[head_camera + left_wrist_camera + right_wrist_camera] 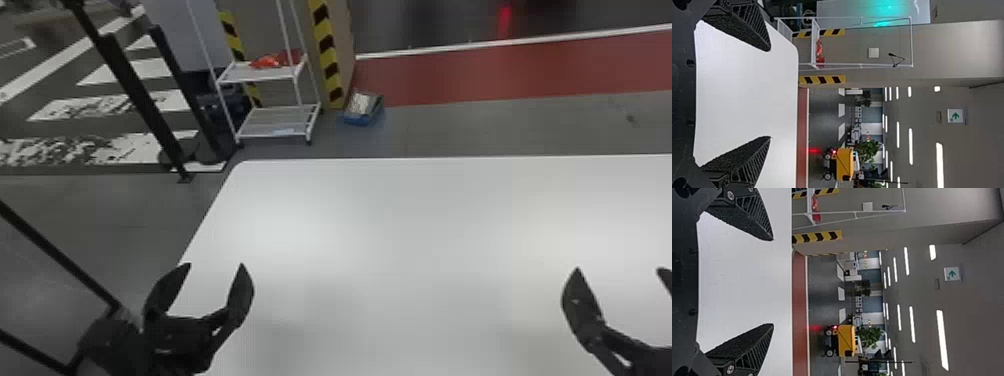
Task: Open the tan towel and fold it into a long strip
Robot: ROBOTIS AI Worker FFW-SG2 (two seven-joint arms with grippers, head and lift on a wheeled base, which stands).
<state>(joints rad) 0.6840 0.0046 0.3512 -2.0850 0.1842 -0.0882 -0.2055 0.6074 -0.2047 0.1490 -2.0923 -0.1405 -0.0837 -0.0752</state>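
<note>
Gaping left claw (215, 263) above table (400, 225)

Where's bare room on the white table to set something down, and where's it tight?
Bare: the white table between the left gripper and right gripper, and on to the far edge. Crowded: near left edge and near right, where the open grippers hang.

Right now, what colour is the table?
The table is plain white; the head view shows it best.
</note>
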